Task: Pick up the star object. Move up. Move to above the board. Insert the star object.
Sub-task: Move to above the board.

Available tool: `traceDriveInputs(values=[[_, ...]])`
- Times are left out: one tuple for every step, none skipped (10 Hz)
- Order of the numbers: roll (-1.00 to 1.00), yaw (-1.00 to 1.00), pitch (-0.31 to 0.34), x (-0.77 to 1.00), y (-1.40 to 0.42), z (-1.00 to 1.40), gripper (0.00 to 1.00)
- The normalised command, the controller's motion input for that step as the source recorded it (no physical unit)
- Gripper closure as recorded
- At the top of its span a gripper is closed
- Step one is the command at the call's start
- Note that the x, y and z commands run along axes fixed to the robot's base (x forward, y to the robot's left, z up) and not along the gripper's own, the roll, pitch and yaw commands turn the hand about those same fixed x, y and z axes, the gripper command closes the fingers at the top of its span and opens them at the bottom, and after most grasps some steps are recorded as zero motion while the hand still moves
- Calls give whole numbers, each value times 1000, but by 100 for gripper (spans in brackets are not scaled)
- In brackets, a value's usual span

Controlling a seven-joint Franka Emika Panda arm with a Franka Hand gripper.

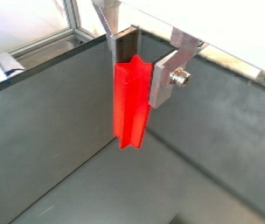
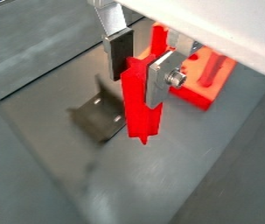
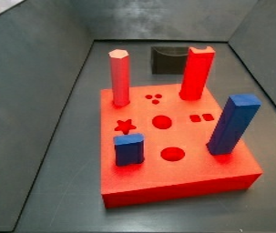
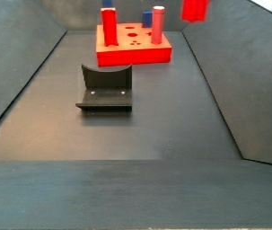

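My claw (image 1: pixel 138 77) is closed on the star peg (image 1: pixel 129 103), a slim ridged red rod, held upright above the dull grey bench (image 2: pixel 52 61). The thick red board (image 2: pixel 205 80) lies behind it.

A pink six-sided peg (image 3: pixel 119 77) stands at the back, w/ a wide red peg w/ a notched top (image 3: pixel 198 73) near it. A tall blue peg (image 3: pixel 231 125) & a short blue peg (image 3: pixel 129 149) stand nearer the front. The dark fixture (image 4: pixel 104 87) sits on the gray desk (image 4: pixel 138 189), apart from the pegs.
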Motion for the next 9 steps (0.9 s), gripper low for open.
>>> traceDriveInputs(values=[[-85,-65,72,137,-1000,78,100],[-37,-19,59,137,-1000,80,100],[-16,3,52,138,-1000,83,100],[-17,3,54,141,-1000,88,100],[-5,7,63,144,-1000,90,100],[-7,9,76,149,-1000,92,100],[-13,6,96,161,-1000,94,100],[2,9,109,171,-1000,95,100],[4,8,119,177,-1000,97,100]])
